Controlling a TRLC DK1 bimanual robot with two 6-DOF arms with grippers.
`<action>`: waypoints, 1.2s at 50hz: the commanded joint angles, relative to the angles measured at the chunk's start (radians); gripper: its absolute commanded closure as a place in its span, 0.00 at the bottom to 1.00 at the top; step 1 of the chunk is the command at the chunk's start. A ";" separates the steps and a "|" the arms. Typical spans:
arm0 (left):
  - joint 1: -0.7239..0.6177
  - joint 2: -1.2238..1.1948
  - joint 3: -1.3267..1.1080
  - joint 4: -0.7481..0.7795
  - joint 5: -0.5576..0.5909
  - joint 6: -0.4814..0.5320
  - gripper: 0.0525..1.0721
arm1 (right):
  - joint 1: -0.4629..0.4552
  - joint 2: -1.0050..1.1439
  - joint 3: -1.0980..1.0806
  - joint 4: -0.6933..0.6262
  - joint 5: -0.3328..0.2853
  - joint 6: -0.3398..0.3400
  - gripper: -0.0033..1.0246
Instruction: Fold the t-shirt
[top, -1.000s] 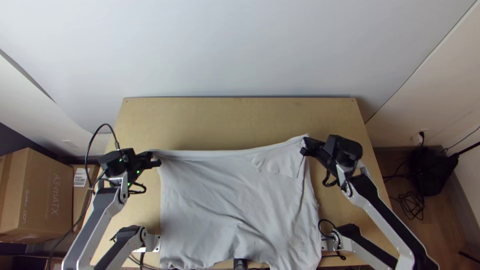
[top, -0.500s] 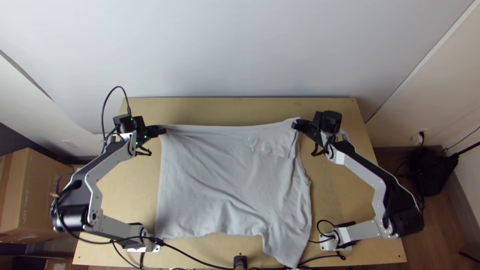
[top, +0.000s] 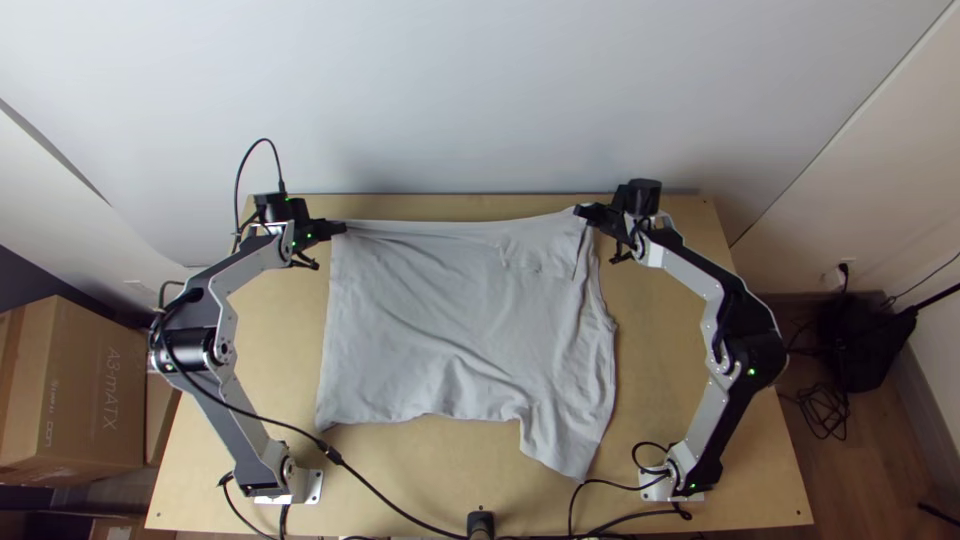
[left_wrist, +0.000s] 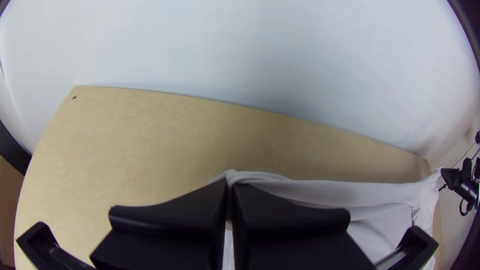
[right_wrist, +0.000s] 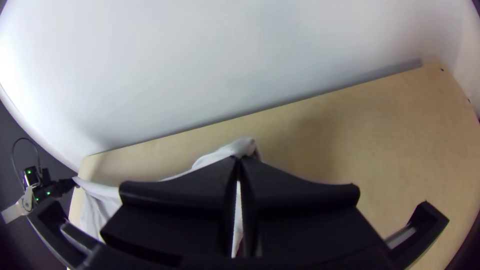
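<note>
Likely spreading step: t-shirt (top: 460, 320) clamped in left claw (top: 343, 227) and right claw (top: 579, 211).
Edge (top: 450, 230) between claws next to be laid flat, released.

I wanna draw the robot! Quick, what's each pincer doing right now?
Left pincer: closed, holding one corner of the t-shirt.
Right pincer: closed, holding another corner of it.
</note>
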 joint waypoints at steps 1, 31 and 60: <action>-0.007 0.070 0.102 -0.028 -0.008 -0.005 0.98 | -0.019 0.077 0.118 -0.043 0.008 0.025 0.97; -0.004 0.005 0.183 -0.336 0.006 -0.065 0.98 | -0.059 0.010 0.149 -0.267 0.003 0.076 0.97; 0.014 -0.228 -0.180 -0.193 0.037 -0.067 0.98 | -0.024 -0.174 -0.104 -0.344 -0.044 0.078 0.97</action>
